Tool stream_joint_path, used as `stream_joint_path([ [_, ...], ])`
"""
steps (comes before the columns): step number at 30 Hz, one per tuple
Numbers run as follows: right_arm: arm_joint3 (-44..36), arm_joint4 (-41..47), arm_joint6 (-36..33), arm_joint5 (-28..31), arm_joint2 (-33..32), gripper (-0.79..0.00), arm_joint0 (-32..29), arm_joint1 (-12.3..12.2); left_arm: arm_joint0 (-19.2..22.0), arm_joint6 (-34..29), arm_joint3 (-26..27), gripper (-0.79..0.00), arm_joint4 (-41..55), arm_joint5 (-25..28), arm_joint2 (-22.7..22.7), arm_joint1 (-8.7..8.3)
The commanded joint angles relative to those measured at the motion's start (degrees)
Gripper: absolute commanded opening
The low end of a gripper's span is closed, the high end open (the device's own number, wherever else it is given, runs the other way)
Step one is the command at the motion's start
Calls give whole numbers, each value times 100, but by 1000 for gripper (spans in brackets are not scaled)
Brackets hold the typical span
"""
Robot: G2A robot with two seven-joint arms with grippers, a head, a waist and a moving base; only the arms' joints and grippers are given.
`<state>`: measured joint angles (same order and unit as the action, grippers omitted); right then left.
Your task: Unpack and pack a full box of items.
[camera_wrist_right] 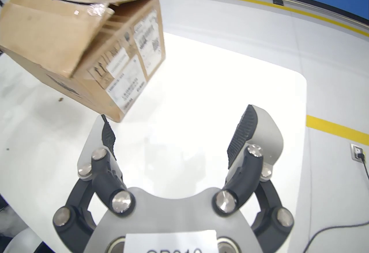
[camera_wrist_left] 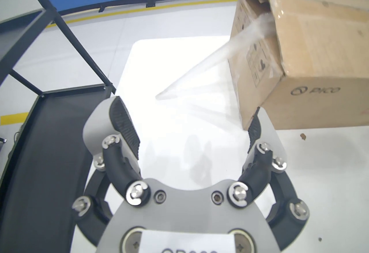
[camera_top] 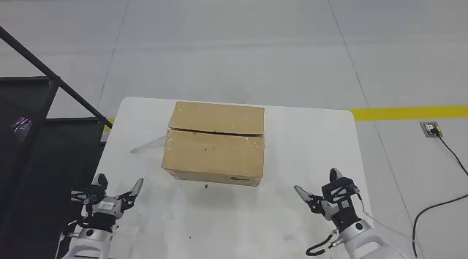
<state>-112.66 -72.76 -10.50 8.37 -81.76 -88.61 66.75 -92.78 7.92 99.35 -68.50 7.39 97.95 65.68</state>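
Observation:
A brown cardboard box [camera_top: 215, 142] sits in the middle of the white table [camera_top: 307, 149], its top flaps folded down with a slit between them. A strip of clear tape [camera_wrist_left: 213, 58] hangs loose from one end of the box [camera_wrist_left: 311, 58] down to the table. My left gripper [camera_top: 117, 189] stands open near the table's front left corner, short of the box. My right gripper [camera_top: 316, 188] is open near the front right, also apart from the box [camera_wrist_right: 72, 40]. Nothing lies between the fingers of either.
A black metal rack [camera_top: 29, 134] stands just left of the table. Small brown crumbs [camera_wrist_left: 302, 136] lie on the table in front of the box. A black cable [camera_top: 439, 200] runs on the floor to the right.

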Motion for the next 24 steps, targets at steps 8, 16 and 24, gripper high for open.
stream_joint_path([
  [8,41,328,-473,-493,819,0,896,152,195,-64,-15,0,168,506,249,-38],
  [16,9,465,-435,-418,850,0,894,159,196,-65,-5,0,166,522,240,-38],
  [24,980,3171,-833,566,928,0,1942,275,739,-469,-252,0,728,1161,223,-62],
])
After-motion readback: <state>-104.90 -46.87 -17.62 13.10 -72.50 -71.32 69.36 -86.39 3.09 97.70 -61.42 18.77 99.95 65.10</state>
